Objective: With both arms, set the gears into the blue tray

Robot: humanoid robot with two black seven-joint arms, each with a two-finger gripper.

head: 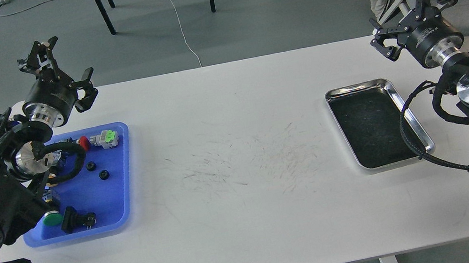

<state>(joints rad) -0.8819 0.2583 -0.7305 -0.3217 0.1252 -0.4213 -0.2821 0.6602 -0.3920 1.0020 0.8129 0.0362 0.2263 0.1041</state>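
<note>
A: Where are the gears found?

B: Two gears are seen lying inside the blue tray, near a red-capped push button and a green-capped one.

A: And the grippers?

B: The left gripper and right gripper are held spread wide, nothing gripped. The steel tray is seen at the right. A white label is borne on the right wrist, but it cannot be read.

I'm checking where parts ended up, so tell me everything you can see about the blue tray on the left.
The bright blue rectangular plastic tray has rounded corners and a low raised rim. It lies flat near the white table's left edge, partly hidden by the left arm. Inside are two small black toothed gears, a red-capped push button, a green-capped push button and a black boxy switch. No claw touches it.
</note>
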